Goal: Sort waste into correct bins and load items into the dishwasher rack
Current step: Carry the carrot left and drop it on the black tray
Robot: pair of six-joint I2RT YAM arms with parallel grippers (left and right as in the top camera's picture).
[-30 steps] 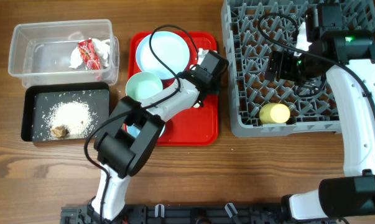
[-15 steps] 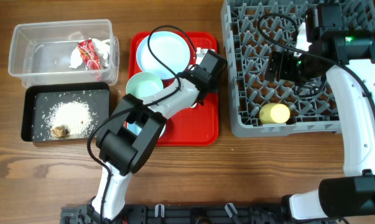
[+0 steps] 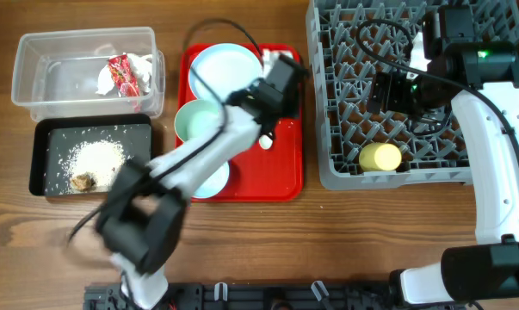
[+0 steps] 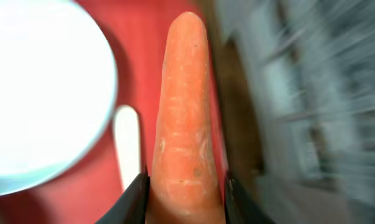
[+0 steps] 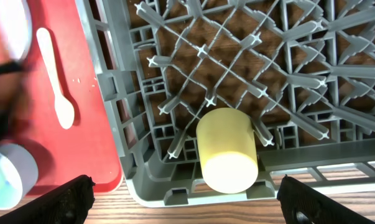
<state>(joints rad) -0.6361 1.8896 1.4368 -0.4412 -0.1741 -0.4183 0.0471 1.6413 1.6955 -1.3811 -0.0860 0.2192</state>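
My left gripper (image 3: 279,76) hangs over the back right of the red tray (image 3: 285,172), shut on the orange carrot (image 4: 184,124). The pale blue plate (image 3: 225,71), mint-green bowl (image 3: 197,120), white spoon (image 3: 266,139) and pale blue bowl (image 3: 212,178) are on the tray. The plate (image 4: 38,93) and spoon (image 4: 128,152) also show in the left wrist view. My right gripper (image 3: 390,90) is open and empty above the grey rack (image 3: 336,168). The yellow cup (image 5: 227,149) lies in the rack's front row.
The clear tub (image 3: 35,86) at back left holds the red-and-white wrapper (image 3: 126,73) and white tissue (image 3: 107,82). The black tub (image 3: 44,138) in front of it holds rice (image 3: 95,159) and a brown scrap (image 3: 83,181). Bare wooden table lies in front.
My left arm has swung fast and is blurred; its gripper has shifted a little back and left with the carrot. The spoon has come into view. The right arm has not moved.
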